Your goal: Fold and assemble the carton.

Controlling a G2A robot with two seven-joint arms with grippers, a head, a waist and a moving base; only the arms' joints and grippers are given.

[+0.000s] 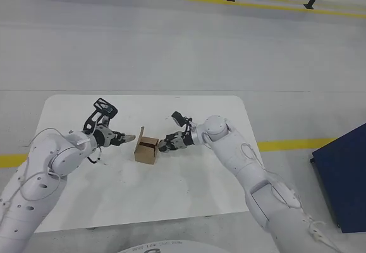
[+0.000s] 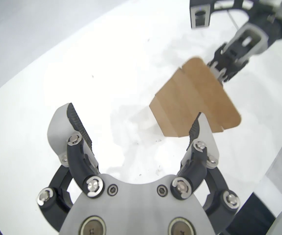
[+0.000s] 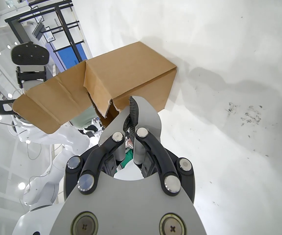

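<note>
A small brown carton (image 1: pixel 146 150) stands near the middle of the white table (image 1: pixel 189 183), one long flap raised and its end open. My right gripper (image 1: pixel 164 145) is at the carton's right side; in the right wrist view the gripper (image 3: pixel 130 102) is shut on nothing, its tips at the torn edge of the carton (image 3: pixel 131 74) wall. My left gripper (image 1: pixel 128 137) hovers just left of the carton, apart from it. Seen from the left wrist, this gripper (image 2: pixel 136 123) is open with nothing between its fingers, and the carton (image 2: pixel 194 99) lies just beyond one fingertip (image 2: pixel 197 125).
The table's front and left parts are bare white surface. A dark blue block (image 1: pixel 353 171) stands on the floor off the right side, with a yellow floor line (image 1: pixel 296 144) behind the table.
</note>
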